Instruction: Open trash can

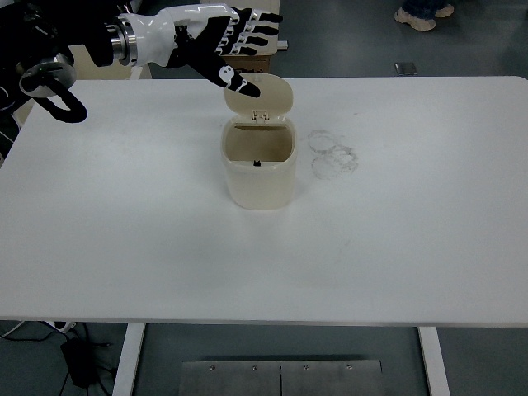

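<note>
The bin [258,165] stands on the worktop [412,206], lid [262,96] up. The left hand [221,41] hovers behind it, fingers [256,29] spread, thumb at the lid's edge; contact is unclear.

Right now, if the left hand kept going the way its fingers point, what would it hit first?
The left hand points toward the picture's right, above the raised lid of the trash can. That way looks free, though height is hard to judge.

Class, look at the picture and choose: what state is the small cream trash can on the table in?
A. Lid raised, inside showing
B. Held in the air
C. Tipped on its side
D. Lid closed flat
A: the lid stands up behind the trash can, whose inside shows.
</note>
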`<action>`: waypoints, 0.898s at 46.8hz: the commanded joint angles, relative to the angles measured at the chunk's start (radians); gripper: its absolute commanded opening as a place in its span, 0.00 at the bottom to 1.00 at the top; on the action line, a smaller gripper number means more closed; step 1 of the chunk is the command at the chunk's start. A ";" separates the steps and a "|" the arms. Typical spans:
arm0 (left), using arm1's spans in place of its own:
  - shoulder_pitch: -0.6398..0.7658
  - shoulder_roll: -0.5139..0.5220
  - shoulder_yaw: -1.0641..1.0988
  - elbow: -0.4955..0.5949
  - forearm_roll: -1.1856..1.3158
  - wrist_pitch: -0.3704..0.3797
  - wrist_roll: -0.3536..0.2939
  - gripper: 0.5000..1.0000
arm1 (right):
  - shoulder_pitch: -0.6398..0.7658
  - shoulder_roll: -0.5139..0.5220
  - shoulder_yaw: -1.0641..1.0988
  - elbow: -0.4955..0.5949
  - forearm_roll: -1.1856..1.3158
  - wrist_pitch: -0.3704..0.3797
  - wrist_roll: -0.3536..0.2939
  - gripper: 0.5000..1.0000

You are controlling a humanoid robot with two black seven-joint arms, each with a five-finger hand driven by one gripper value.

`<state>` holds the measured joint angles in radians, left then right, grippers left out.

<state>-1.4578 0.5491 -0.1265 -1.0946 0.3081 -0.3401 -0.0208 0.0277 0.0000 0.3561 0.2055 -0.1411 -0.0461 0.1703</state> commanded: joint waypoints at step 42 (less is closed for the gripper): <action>0.458 -0.001 -0.470 0.206 -0.311 0.013 -0.085 1.00 | 0.000 0.000 0.000 0.000 0.000 0.000 0.000 0.99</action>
<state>-1.0293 0.5508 -0.5553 -0.8944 -0.0024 -0.3266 -0.0965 0.0275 0.0000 0.3565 0.2056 -0.1411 -0.0459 0.1702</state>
